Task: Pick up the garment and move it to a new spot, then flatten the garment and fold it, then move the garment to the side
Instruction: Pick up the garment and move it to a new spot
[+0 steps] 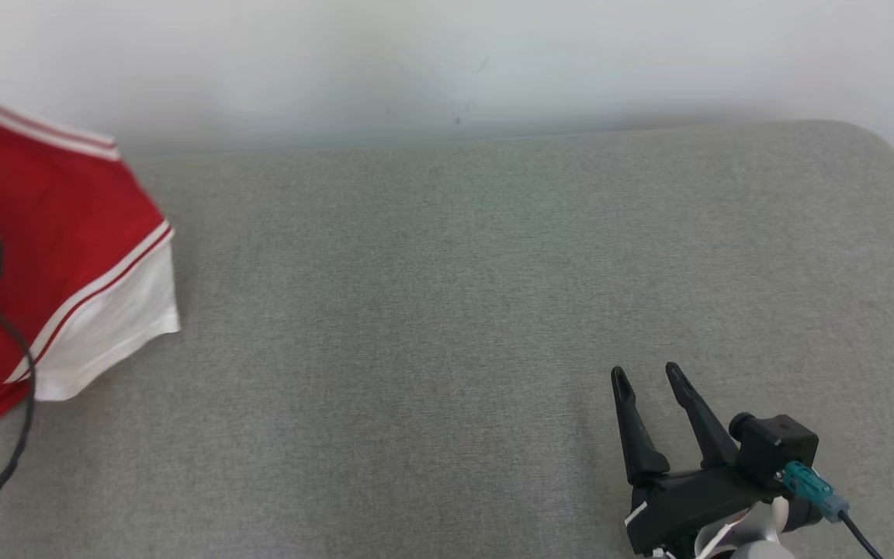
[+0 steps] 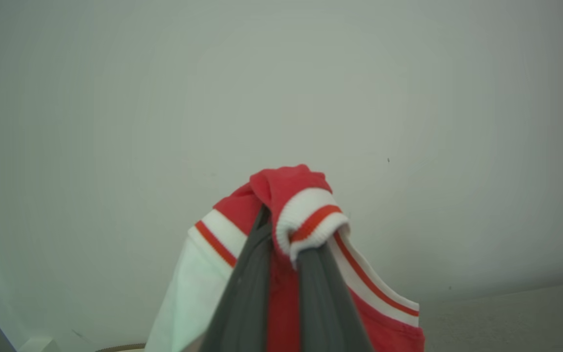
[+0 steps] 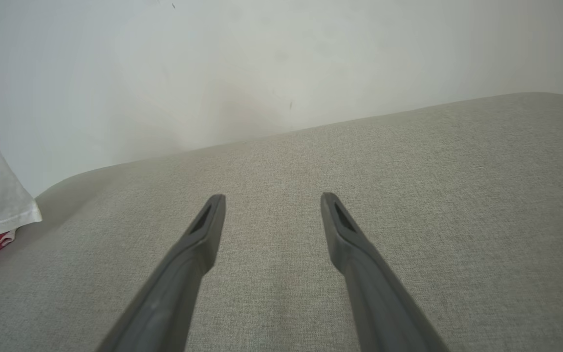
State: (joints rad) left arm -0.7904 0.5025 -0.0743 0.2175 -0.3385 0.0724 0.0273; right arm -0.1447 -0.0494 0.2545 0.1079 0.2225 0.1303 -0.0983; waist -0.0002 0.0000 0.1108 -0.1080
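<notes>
You're on the pick-and-move step. Your left tool (image 2: 285,235) is clamped on the ribbed edge of the red-and-white garment (image 1: 82,256), which hangs at nine o'clock. Your right tool (image 1: 646,373) waits at five o'clock with its jaws apart. Next, carry the garment toward the middle of the grey padded surface (image 1: 447,310).

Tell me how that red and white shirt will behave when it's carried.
Probably floppy: the shirt bunches over the left gripper and hangs in folds. Likely light, since one pinch at a ribbed edge seems to hold it. Its white part may drag on the cushion.
</notes>
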